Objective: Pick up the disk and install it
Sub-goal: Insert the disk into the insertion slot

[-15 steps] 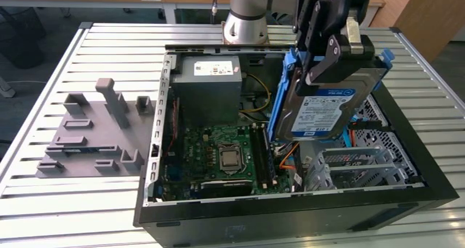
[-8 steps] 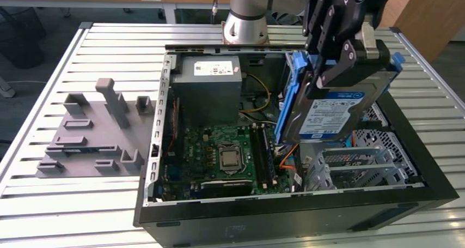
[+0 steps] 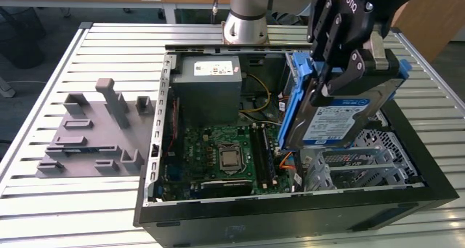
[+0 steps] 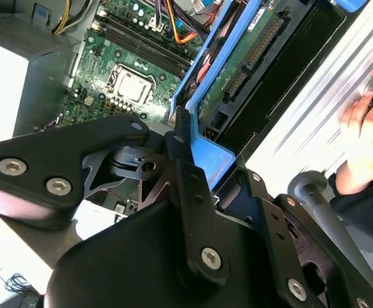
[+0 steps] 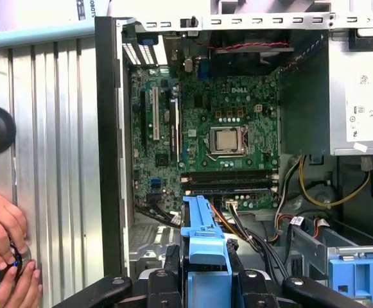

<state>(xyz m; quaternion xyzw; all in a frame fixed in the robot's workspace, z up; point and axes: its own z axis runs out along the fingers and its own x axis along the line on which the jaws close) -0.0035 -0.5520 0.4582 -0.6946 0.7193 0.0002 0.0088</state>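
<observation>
An open computer case (image 3: 291, 211) is lying on its side on a slatted metal table (image 3: 73, 204), and a robot arm is working above it. The gripper (image 3: 352, 73) is holding the disk (image 3: 338, 117) in the air over the case, on the exterior view's right. Its jaws are closed on the disk's upper end, pressing on its two flat faces. The disk is hanging steeply tilted, almost on edge, with its blue-and-white label facing the exterior camera and its lower end pointing into the case, just above the metal drive cage (image 3: 363, 166). In the second wrist view its green circuit side (image 4: 250, 51) is showing.

To do this step well, the disk probably needs squaring up so that both rails are meeting the cage guides evenly. It should also be staying clear of the loose cables (image 5: 289, 218) lying near the cage, with the grip staying firm so the disk is not slipping.

Inside the case, a green motherboard (image 3: 225, 150) with its processor (image 3: 231, 158) is covering the floor, and a grey power supply box (image 3: 207, 84) is sitting at the far end. A grey fixture block (image 3: 87, 133) is standing on the table beside the case. A person's hands (image 5: 3, 247) are resting on the table, just outside the case wall.
</observation>
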